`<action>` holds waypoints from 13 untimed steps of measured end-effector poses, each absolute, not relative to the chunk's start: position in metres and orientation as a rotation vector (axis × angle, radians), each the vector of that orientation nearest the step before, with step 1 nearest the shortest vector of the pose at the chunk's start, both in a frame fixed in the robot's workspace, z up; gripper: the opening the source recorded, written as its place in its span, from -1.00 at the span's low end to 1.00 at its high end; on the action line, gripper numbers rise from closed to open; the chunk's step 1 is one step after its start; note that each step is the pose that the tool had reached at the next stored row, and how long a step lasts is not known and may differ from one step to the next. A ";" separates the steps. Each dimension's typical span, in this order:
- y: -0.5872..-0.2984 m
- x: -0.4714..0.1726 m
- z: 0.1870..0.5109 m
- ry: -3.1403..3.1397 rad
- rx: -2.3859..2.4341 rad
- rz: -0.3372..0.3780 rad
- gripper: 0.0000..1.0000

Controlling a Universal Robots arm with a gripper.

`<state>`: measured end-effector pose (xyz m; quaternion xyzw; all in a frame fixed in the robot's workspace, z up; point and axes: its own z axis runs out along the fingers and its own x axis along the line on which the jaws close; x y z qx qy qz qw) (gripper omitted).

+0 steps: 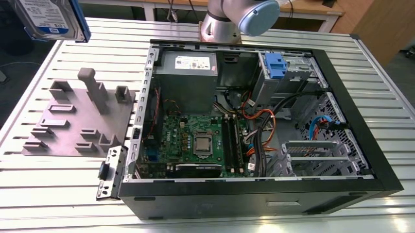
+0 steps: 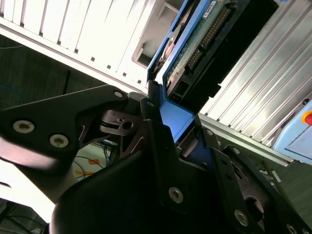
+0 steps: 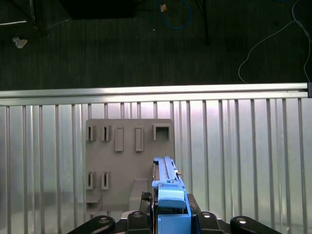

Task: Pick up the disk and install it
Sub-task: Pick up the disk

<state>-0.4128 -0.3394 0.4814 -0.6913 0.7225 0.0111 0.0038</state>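
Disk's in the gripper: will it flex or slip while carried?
The disk looks a rigid metal slab, so probably no flex. The gripper clamps its blue carrier frame, smooth plastic, so it might slip. Held at one end, it may lever.

Shiny silver metal on the disk (image 1: 52, 19), with a smooth paper label and a smooth blue plastic frame round the edges. Matt black on the tool (image 2: 178, 123), dotted with shiny metal screws. Bright ribbed metal for the desk (image 1: 363, 73), gleaming in the light. Looks like dull grey plastic on the holder plate (image 1: 71, 131), matt and smooth. Matt black outside the computer case (image 1: 259, 201), bare grey metal inside. Dark, rough carpet on the floor (image 3: 146, 44).
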 end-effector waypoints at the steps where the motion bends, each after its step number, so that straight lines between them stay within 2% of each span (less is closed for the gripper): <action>1: -0.339 -0.413 0.481 2.264 -2.167 0.035 -0.26; 13: -0.339 -0.409 0.481 2.264 -2.167 0.035 -0.26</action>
